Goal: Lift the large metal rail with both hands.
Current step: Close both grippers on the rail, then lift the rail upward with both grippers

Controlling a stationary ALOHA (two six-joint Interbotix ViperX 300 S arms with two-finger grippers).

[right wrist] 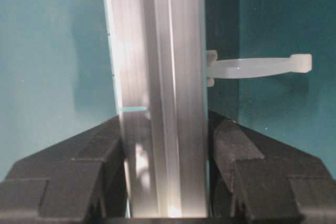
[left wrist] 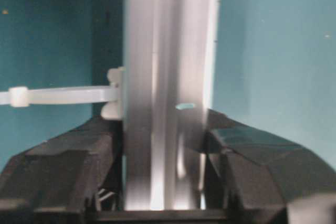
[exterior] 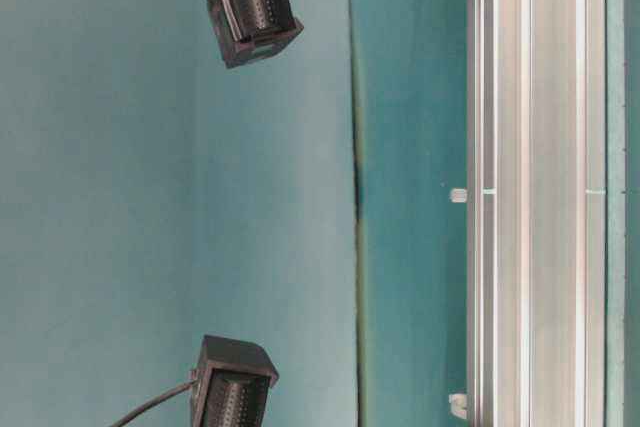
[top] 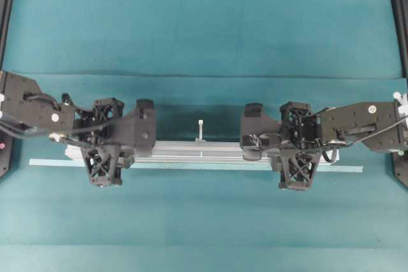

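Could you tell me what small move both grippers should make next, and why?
Probably raise both together, level. In the wrist views the black left gripper and black right gripper each have fingers against opposite sides of the long silver grooved aluminium rail, which still appears to lie on the teal table.

You have one large metal rail (top: 204,151) on the teal surface (top: 204,30), and one thin pale strip (top: 347,169) lying along its near side. Two black grippers are in the overhead view, the left gripper (top: 131,141) and the right gripper (top: 261,144), one near each end of the rail. Of the white pegs, you can count just one (top: 200,129) from overhead, two in the table-level view, and one in each wrist view.
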